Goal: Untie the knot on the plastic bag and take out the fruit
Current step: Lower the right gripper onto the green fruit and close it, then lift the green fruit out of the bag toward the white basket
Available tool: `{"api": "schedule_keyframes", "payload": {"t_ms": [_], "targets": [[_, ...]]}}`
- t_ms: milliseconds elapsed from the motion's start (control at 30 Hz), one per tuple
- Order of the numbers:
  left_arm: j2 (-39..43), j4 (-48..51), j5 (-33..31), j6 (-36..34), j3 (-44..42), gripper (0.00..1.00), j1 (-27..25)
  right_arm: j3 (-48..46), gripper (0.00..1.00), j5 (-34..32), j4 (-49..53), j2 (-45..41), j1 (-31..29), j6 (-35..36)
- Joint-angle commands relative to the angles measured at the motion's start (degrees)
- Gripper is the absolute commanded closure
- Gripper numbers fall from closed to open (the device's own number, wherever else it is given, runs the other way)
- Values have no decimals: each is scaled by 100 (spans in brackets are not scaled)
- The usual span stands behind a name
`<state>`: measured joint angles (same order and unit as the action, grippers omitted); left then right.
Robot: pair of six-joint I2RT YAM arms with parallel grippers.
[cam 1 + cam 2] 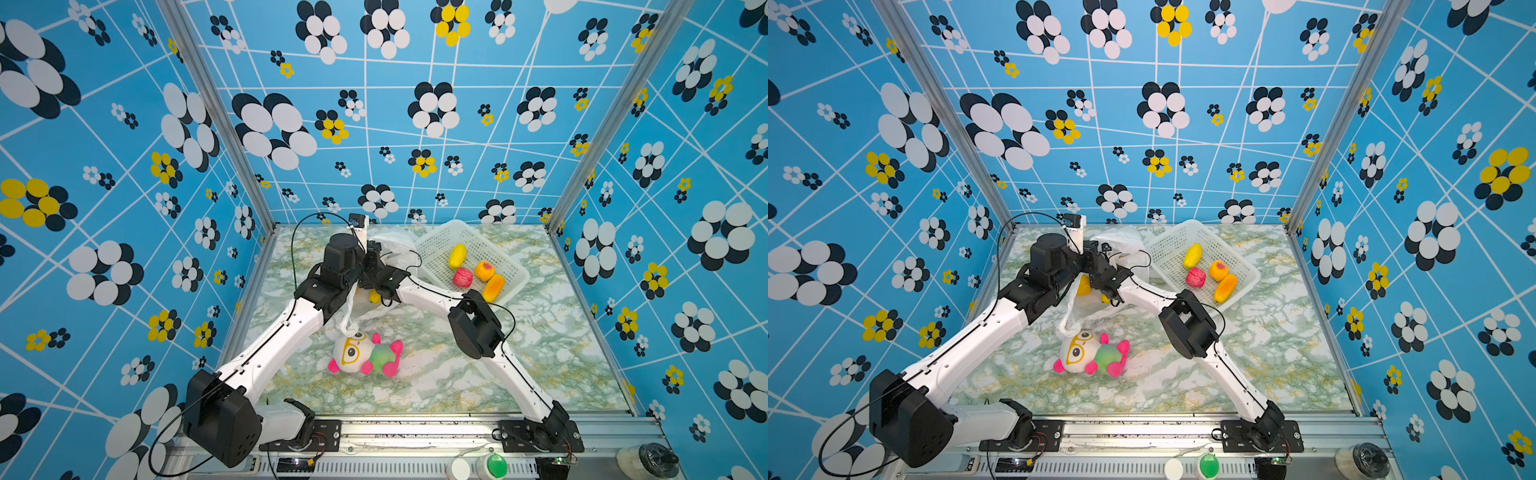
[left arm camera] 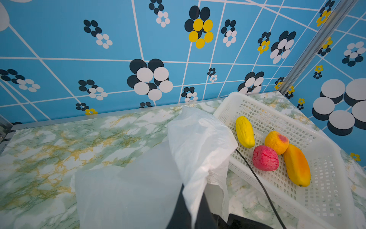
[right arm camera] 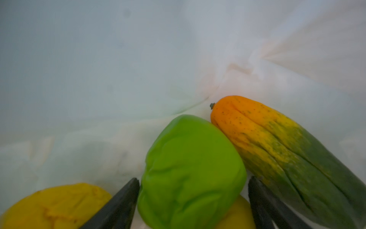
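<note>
No text, label, brand, number or sign readable in any view. Printed walls [image 1: 415,124] carry only flower shapes and white lines.

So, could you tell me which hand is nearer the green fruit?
Right. The right hand straddles the green fruit inside the plastic bag; the left hand pinches the bag's edge from outside.

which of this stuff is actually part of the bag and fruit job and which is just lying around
Part of the job:
- plastic bag, pinched by the left end effector
- green fruit, orange-green fruit and yellow fruit inside it, with the right end effector astride the green one
- four fruits in the white basket

Just lying about:
- plush doll
</note>
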<state>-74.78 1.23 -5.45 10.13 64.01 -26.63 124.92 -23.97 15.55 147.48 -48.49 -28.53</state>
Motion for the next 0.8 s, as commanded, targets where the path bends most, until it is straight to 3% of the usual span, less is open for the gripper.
{"api": "schedule_keyframes", "payload": {"t_ms": [0,300,400,533,767], "targets": [[154,-79,-22,-117,103,100,53,285,20,359,433,229,21,-92],[95,-146,83,-46,88,100,67,3,42,545,47,88,25,52],[-63,-41,10,5,195,100,95,-423,44,596,-293,-253,29,295],[-159,127,-49,22,348,100,114,-1318,50,769,-852,-1072,7,479],[-198,285,-26,210,412,100,346,-3238,51,966,-2043,-2924,-171,772]]}}
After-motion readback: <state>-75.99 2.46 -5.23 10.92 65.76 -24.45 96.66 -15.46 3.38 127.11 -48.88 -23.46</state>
